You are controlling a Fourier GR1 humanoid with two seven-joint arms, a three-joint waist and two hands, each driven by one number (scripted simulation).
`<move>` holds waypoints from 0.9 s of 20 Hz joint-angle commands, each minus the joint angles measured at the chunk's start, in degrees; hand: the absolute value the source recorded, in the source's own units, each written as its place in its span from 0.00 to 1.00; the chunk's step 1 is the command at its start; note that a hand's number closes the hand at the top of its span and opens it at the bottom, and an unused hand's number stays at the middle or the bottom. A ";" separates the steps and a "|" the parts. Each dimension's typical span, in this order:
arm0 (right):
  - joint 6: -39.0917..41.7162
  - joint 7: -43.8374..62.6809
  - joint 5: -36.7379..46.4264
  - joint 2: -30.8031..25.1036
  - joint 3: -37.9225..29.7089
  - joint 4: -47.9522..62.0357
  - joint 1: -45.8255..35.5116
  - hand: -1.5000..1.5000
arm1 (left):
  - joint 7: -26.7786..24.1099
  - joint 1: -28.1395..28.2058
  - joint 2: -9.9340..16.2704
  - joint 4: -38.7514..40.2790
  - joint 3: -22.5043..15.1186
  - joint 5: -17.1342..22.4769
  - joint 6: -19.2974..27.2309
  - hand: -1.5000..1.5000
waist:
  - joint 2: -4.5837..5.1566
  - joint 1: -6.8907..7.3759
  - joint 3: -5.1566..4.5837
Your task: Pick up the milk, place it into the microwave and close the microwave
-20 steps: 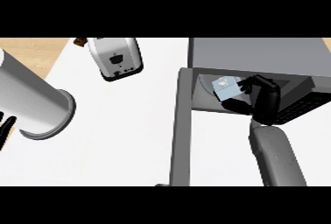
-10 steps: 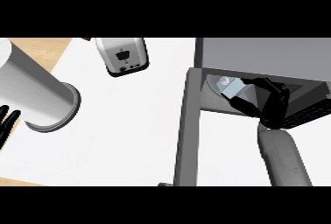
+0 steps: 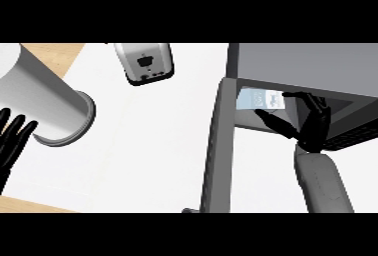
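A: Right, entry: milk (image 3: pixel 260 98) sits inside the microwave (image 3: pixel 310 65), at the left of the cavity, just past the opening. Right hand (image 3: pixel 304 125) is in the opening beside it. Fingers spread apart, thumb pointing toward the carton, not clamped on it. I cannot tell whether any fingertip touches the carton.

B: Agreed. Judgement: placing looks done, closing not yet done. Door (image 3: pixel 218 150) stands wide open, seen edge-on, running down toward the lower edge of the view.

A: Risks from here?

B: First, the hand pulling out. If a finger or the thumb catches the carton, it could tip or slide toward the sill. Then the door would not shut. Second, the door itself. The forearm (image 3: pixel 321 180) lies to the right of it, on the cavity side. To push the door, the hand likely has to get round to its far face, and a swing with the arm inside would trap it.

A: Surroundings?

B: Left hand (image 3: pixel 13 142) rests open at the left edge, fingers up. Grey cylinder (image 3: pixel 40 97) lies just beside it. Toaster (image 3: pixel 145 62) stands at the top, well apart from the door. Counter (image 3: pixel 148 150) is white with a wood border.

A: Obstructions to the door swing?

B: None visible on the counter beside the door.
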 commanded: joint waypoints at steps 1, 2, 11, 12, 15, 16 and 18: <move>2.56 11.33 -1.24 0.31 -1.40 10.12 -8.00 0.00 | 0.21 -0.82 -0.37 -0.08 -1.40 -0.74 -0.08 0.00 | 3.13 2.90 0.47; 3.15 11.90 -1.56 0.81 -1.07 10.47 -8.06 0.00 | 0.29 -1.57 0.00 0.54 -1.30 -0.93 0.04 0.00 | 3.01 2.25 0.43; 4.20 12.69 -2.16 -0.43 -2.13 11.83 -8.64 0.00 | -0.01 -1.17 -1.86 0.23 -4.09 -3.60 0.01 0.00 | 2.42 1.89 0.36; 4.04 12.11 -1.80 -0.02 -1.94 13.03 -7.83 0.00 | 0.03 -1.47 -2.34 0.12 -4.54 -3.74 0.35 0.00 | 2.51 1.53 0.44; 4.31 12.78 -1.79 -0.66 -2.65 13.73 -9.11 0.00 | 0.26 -1.82 -2.40 0.74 -4.59 -4.71 0.92 0.00 | 2.46 0.72 0.40; 4.63 13.56 -1.87 -0.43 -2.74 14.58 -9.22 0.00 | -0.15 -1.00 -2.58 0.22 -4.56 -4.65 0.59 0.00 | 1.92 0.61 0.38; 5.30 13.45 -1.26 -0.60 -2.27 15.77 -10.03 0.00 | -0.14 -1.45 -2.93 -0.02 -5.14 -5.37 0.91 0.00 | 1.89 0.22 0.43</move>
